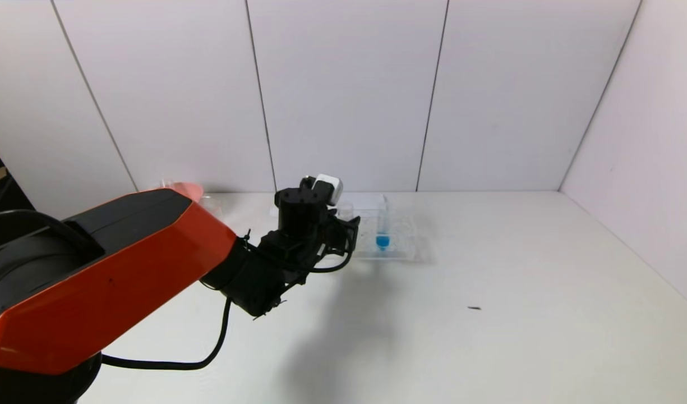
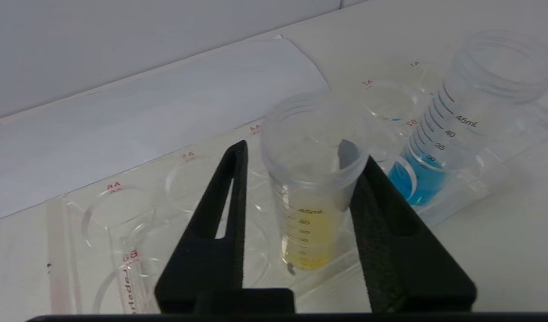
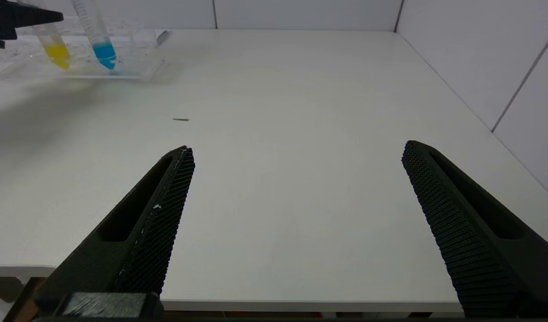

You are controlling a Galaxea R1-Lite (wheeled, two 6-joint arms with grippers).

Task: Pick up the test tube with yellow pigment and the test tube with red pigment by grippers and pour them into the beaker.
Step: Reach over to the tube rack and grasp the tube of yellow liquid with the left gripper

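The test tube with yellow pigment [image 2: 309, 223] stands upright in a clear rack [image 2: 99, 223] at the back of the table. It also shows in the right wrist view as the yellow test tube [image 3: 54, 47]. My left gripper [image 2: 295, 150] straddles its upper part. One finger touches the rim and a narrow gap remains at the other finger [image 2: 238, 188]. In the head view my left gripper [image 1: 321, 224] covers that tube. The test tube with red pigment is out of view. Only a clear edge of the beaker [image 1: 213, 203] peeks out behind my left arm. My right gripper [image 3: 297, 147] hangs open over the table's near edge.
A tube with blue liquid [image 2: 439, 147] stands in the same rack [image 1: 402, 249], two holes over from the yellow one. A pink bowl [image 1: 186, 189] shows at the back left behind my arm. A small dark speck [image 1: 474, 308] lies mid-table. Walls close off the back and right.
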